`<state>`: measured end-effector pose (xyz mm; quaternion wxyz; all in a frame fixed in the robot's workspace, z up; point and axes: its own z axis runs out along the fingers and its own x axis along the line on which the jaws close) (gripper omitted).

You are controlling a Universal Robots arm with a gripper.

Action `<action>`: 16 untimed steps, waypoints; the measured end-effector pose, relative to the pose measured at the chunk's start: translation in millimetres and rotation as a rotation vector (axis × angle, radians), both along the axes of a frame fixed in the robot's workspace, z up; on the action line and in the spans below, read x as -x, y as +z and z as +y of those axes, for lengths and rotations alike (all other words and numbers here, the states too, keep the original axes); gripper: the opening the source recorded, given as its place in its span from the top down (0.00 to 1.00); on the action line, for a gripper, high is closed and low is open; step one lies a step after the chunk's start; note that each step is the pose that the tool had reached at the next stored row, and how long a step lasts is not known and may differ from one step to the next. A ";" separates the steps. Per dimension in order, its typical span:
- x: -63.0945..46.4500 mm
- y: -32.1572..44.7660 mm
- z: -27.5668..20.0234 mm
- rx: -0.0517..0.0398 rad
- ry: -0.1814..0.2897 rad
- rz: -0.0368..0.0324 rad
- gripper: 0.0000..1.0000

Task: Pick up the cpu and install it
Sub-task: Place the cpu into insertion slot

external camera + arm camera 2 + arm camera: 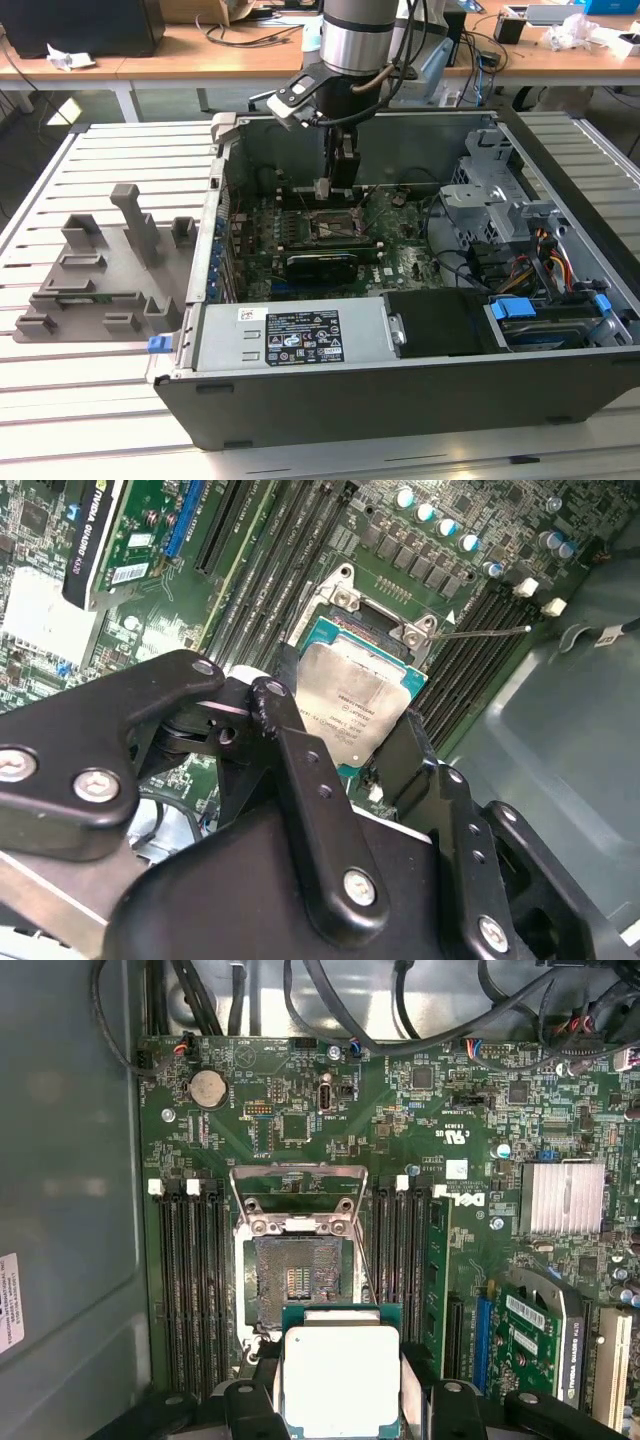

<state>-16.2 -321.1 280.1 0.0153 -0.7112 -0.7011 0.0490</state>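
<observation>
One gripper, exterior view: my gripper (335,186) hung nose-down inside the open computer case (400,400), directly over the socket (335,228) on the green motherboard (400,262), apart from it by my judgement.
Holder tray, exterior view: the grey moulded holder tray (100,270) lay on the slatted table, well apart, toward the exterior view's left.
Grip, second wrist view: my two black fingers (285,730) were closed partway onto opposite edges of the cpu (360,705), holding it flat.
Cpu surface, second wrist view: a square, dull silver-grey lid, smooth, with faint print I did not read, on a thin teal-green rim.
Key relation, first wrist view: the cpu (340,1380) sat between my fingers, and the open socket (300,1280) lay just beyond its far edge and slightly off to one side.
Axis, first wrist view: being square, the cpu had no long axis; its edges ran about parallel to the socket's.
Socket, first wrist view: a dark, finely grained contact field, with the bare-metal load plate (298,1185) swung up behind it.
Neighbours, first wrist view: long black memory slots (190,1280) flanked the socket on both sides.
Contact: the cpu did not touch the socket.
</observation>
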 end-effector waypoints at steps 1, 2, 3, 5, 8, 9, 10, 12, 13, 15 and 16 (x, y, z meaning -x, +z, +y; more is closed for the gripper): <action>-0.1 -0.1 0.0 0.0001 0.000 -0.0094 0.45; 0.0 -0.1 0.0 0.0001 0.000 -0.0192 0.45; 0.0 -0.2 0.0 0.0000 0.000 -0.0423 0.45; 0.1 -0.5 0.1 -0.0004 0.000 -0.0780 0.45; 0.1 -0.5 0.1 -0.0003 0.000 -0.0821 0.45; 0.1 -0.5 0.1 -0.0004 0.000 -0.0835 0.45; 0.1 -0.4 0.1 -0.0002 0.000 -0.0840 0.45; 0.2 -0.3 1.9 0.0010 0.001 -0.0840 0.45; 0.1 -0.5 4.4 0.0018 0.002 -0.0840 0.45; 0.1 -0.6 10.1 0.0026 0.007 -0.0839 0.45; 0.2 -0.8 13.0 0.0024 0.011 -0.0840 0.45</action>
